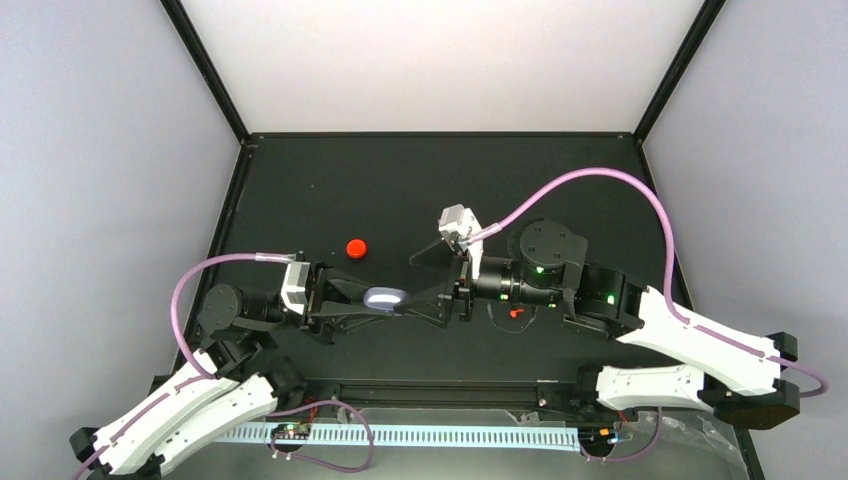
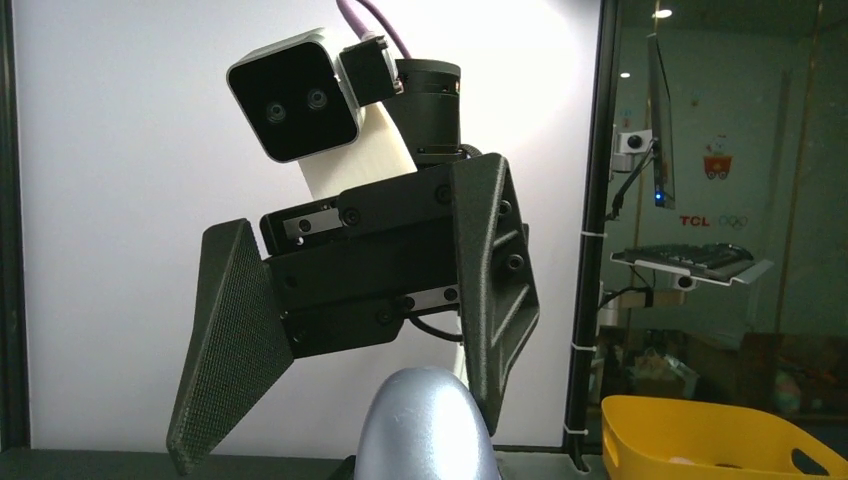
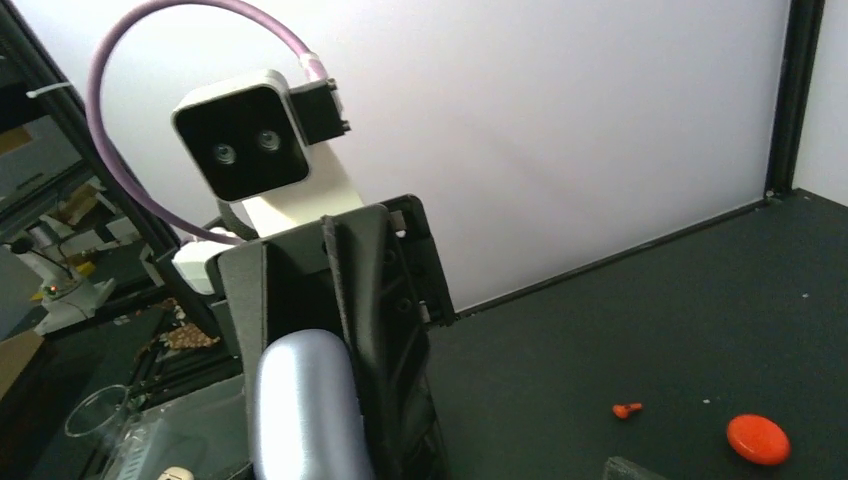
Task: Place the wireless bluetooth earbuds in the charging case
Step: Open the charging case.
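Left fingers [image 3: 380, 330] are clamped on the charging case [image 1: 386, 297], one on each side, holding it up off the worktop [image 1: 400, 190] near the middle-front. In the right wrist view the case is a smooth pale lavender pebble w/ its rounded end toward the lens. No seam or wells show from any angle.

Right fingers [image 2: 230, 350] stand wide apart, nothing btwn them. They face the left ones head-on. From above, the nearer right fingertip sits just beside the case's end. Touching or a hair off, can't tell: the case glares white there, and in the left wrist view it blocks that tip.

Further out: both wrists are roughly level and point at each other, each w/ a white wrist cam [image 2: 295, 95] on top. A purple cable [image 1: 600, 180] loops over the right arm.

A round red cap [image 1: 355, 248] lies flat on the worktop, behind the left wrist and well apart from the case. A small red bit [image 3: 627, 409] lies near the cap. Another red bit [image 1: 516, 312] shows under the right wrist.

Beyond the cell's black frame, the left wrist view catches a yellow bin [image 2: 700, 440].
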Available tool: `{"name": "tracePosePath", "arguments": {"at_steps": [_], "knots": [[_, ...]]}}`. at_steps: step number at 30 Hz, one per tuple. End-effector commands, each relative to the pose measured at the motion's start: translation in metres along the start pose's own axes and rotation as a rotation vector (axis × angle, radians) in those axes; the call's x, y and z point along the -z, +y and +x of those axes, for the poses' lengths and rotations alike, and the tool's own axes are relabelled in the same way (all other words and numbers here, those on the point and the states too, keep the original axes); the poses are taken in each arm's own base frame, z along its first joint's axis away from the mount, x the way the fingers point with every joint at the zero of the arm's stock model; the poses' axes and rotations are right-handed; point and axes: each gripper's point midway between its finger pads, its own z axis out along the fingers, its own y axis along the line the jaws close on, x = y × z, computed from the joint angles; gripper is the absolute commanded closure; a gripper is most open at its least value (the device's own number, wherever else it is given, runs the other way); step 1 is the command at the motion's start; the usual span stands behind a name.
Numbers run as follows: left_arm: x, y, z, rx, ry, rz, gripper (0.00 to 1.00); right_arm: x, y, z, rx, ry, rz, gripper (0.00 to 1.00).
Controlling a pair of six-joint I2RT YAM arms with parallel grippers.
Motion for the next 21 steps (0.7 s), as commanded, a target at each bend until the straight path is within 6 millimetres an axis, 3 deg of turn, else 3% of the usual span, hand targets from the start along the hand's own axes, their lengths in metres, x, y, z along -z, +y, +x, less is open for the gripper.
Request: {"name": "tracePosePath", "arguments": {"at_steps": [1, 9, 21], "knots": [[-0.002, -0.009, -0.015, -0.054, -0.019, 0.035, 0.99, 0.001, -0.012, -0.003, 0.020, -0.007, 0.081, 0.11], [-0.002, -0.009, -0.013, -0.052, -0.007, 0.040, 0.98, -0.004, -0.023, -0.001, 0.016, 0.007, 0.142, 0.11], [0.000, -0.013, -0.009, -0.044, 0.005, 0.052, 0.98, 0.003, -0.050, -0.006, -0.009, -0.024, 0.300, 0.11]]}}
